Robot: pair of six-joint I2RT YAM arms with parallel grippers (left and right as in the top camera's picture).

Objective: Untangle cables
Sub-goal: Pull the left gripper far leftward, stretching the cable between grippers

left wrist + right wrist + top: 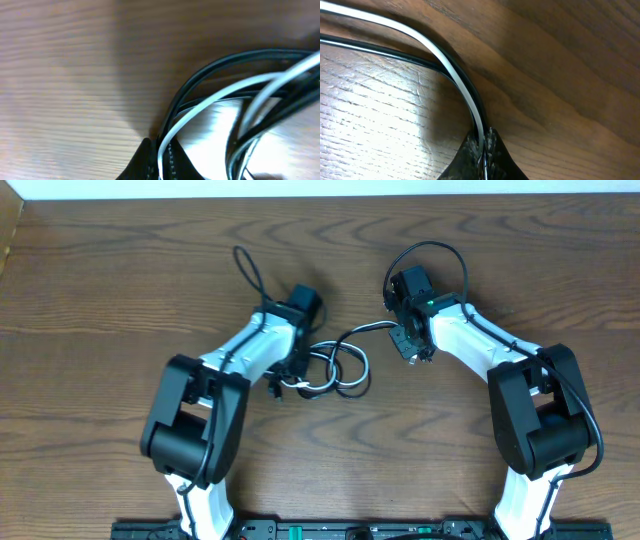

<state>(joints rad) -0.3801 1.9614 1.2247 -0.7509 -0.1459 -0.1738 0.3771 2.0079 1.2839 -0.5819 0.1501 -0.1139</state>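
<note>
The cables [340, 370], black and white cords, lie in a loose looped bundle on the wooden table between my two arms. My left gripper [288, 380] is at the bundle's left side, shut on a white cord [210, 102] with black cords [200, 75] looping beside it. My right gripper [408, 343] is at the bundle's upper right end, shut on a white cord [435, 45] and a black cord [395, 52] that run together into its fingertips [482, 145].
The wooden table [120, 280] spreads all round. A thicker black arm wire [250, 270] loops behind the left wrist and another arcs over the right wrist [440, 255]. A dark rail runs along the front edge [320, 530].
</note>
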